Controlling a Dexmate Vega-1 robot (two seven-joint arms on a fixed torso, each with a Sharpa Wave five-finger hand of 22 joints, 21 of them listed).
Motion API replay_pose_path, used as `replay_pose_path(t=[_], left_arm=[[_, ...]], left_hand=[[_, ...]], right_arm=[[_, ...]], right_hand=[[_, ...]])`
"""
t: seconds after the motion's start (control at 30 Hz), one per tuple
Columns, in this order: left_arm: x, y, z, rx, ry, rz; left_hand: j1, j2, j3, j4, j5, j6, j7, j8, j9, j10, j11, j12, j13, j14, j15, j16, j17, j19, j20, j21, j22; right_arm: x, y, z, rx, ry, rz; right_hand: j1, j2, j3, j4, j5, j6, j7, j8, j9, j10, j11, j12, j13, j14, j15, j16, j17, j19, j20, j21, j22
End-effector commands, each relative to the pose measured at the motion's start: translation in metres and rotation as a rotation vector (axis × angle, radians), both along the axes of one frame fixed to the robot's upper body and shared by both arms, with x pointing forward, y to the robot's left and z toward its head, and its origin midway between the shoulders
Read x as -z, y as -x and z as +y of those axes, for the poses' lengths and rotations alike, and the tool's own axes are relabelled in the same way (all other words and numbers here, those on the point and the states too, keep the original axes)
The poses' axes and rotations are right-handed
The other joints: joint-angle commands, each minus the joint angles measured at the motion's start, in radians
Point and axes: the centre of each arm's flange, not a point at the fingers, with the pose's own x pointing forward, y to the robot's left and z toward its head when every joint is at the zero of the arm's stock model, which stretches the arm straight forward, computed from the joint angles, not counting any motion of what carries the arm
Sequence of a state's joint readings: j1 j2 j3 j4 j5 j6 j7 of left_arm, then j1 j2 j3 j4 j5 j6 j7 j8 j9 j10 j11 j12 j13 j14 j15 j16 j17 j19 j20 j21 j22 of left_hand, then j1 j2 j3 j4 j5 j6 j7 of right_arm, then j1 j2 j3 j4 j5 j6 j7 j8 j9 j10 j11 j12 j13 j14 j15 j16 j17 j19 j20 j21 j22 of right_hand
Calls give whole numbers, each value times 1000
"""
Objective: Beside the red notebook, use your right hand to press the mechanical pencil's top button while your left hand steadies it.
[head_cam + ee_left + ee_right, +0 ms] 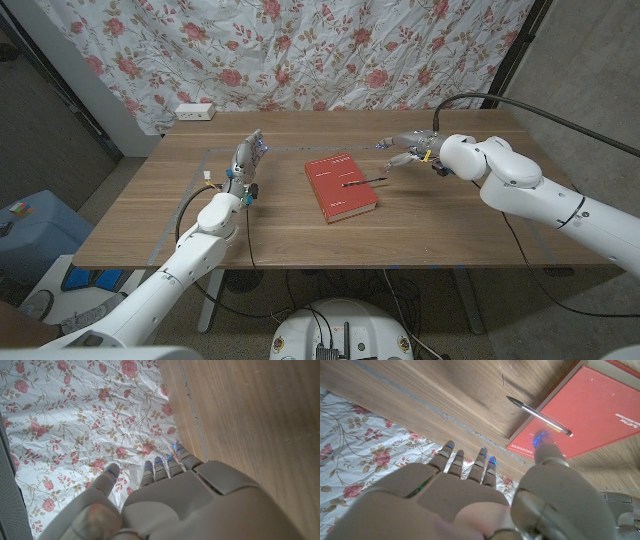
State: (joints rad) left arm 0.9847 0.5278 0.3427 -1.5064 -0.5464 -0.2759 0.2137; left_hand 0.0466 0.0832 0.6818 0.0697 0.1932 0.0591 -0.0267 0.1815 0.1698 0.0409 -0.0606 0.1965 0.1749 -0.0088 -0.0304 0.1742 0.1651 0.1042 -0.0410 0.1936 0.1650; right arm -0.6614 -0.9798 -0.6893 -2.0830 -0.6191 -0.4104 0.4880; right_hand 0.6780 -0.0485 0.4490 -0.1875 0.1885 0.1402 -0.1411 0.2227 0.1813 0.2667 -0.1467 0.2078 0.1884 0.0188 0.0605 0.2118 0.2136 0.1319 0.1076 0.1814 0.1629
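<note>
The table [420,215] is matt grained wood, the notebook [338,190] has a matt red paper cover, the pencil [538,416] looks shiny metal, both hands [470,505] are smooth pale plastic, and the flowered backdrop [300,50] is creased cloth.

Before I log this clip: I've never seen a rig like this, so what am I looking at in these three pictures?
It is a two-armed robot standing at a wooden table, each arm ending in a five-finger hand. The wide picture comes from a camera on its head, looking down. The other two come from cameras on the wrists, looking along the palm of each hand, so they appear turned around.

A red notebook lies mid-table. A mechanical pencil lies half on its cover, half out over the wood; the right wrist view shows it clearly.

The left hand stands upright away from the notebook, its fingers apart, holding nothing. The right hand hovers near the pencil, fingers spread, also holding nothing. A flowered cloth hangs behind.
</note>
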Motion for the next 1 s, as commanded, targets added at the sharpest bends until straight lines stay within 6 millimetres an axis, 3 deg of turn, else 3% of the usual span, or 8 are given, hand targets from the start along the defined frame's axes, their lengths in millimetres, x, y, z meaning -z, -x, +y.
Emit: replay_pose_path(t=[0.03, 0.23, 0.63, 1.0], left_arm=[[4, -1, 0, 2, 3, 11], [5, -1, 0, 4, 4, 15], [7, -4, 1, 5, 6, 34], [13, -6, 1, -1, 16, 49]], left_hand=[[-10, 69, 8, -1, 3, 10, -1, 2, 3, 8, 0, 0, 1, 10, -34, 4, 5, 8, 2, 3, 6], [-11, 70, 9, -1, 3, 10, -2, 2, 3, 8, 0, -1, 1, 10, -34, 4, 5, 9, 2, 2, 6], [-13, 70, 12, 0, 3, 11, -1, 1, 3, 9, -1, -1, 1, 13, -32, 4, 5, 11, 5, 2, 6], [-15, 70, 13, 1, 2, 13, 0, 1, 3, 11, -2, -2, 1, 16, -32, 5, 5, 14, 7, 2, 6]], right_arm=[[5, -5, 16, 39, 79, 17], [10, -11, 20, 42, 106, 23], [18, -18, 31, 64, 153, 2], [28, -25, 38, 73, 178, 4]], right_hand=[[26, -8, 12, 0, -4, 32, 9, 15, 3, 23, -4, 8, 2, 12, -3, 10, -2, 12, -5, 6, 3], [43, -17, 14, 5, -8, 64, 26, 20, 2, 38, -8, 8, 1, 32, -8, 16, -6, 22, -9, 8, 3], [105, -18, 30, 7, -5, 157, 12, 37, 4, 93, -27, 12, 0, 94, -31, 32, -12, 65, -28, 15, 3], [118, -25, 27, 15, -9, 201, 0, 42, 5, 138, -29, 17, 0, 127, -47, 39, -14, 84, -33, 15, 4]])
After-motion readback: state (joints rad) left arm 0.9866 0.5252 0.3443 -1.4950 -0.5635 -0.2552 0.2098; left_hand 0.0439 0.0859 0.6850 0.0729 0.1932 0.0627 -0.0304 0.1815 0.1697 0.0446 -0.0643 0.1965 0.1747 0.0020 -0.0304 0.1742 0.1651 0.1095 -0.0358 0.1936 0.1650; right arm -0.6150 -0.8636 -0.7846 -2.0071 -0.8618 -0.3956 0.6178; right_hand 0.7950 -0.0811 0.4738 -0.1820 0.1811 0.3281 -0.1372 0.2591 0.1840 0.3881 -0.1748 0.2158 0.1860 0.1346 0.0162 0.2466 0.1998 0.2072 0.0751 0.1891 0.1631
